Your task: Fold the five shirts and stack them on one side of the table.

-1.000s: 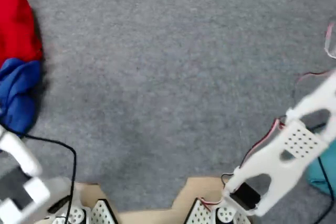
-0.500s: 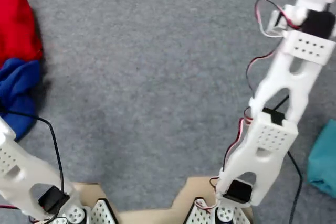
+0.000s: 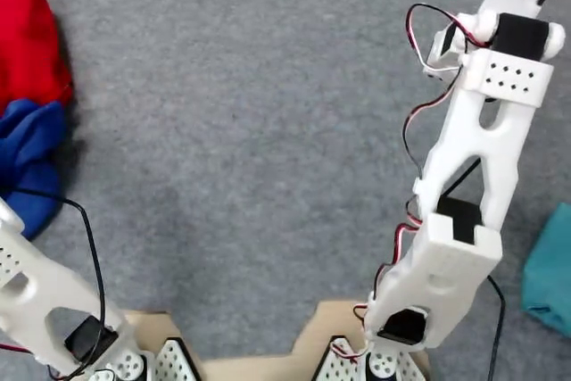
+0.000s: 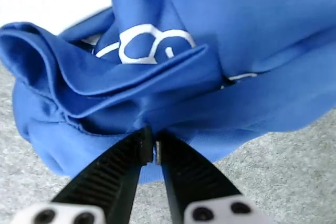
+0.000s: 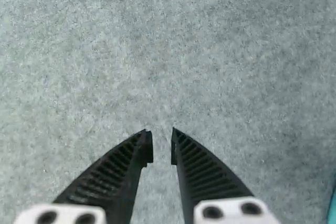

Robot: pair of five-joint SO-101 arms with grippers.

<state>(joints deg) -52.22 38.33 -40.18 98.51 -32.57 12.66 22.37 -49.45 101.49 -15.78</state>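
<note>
The left gripper [image 4: 152, 148] is almost closed, its tips touching the lower fold of the crumpled blue shirt [image 4: 220, 51]; whether cloth is pinched cannot be told. The right gripper [image 5: 161, 148] hangs over bare table [image 3: 250, 131] at the far right, jaws slightly apart, holding nothing. The blue shirt lies at the left edge against the red shirt [image 3: 27, 42]; the teal shirt [image 3: 549, 274] lies at the right edge.
</note>
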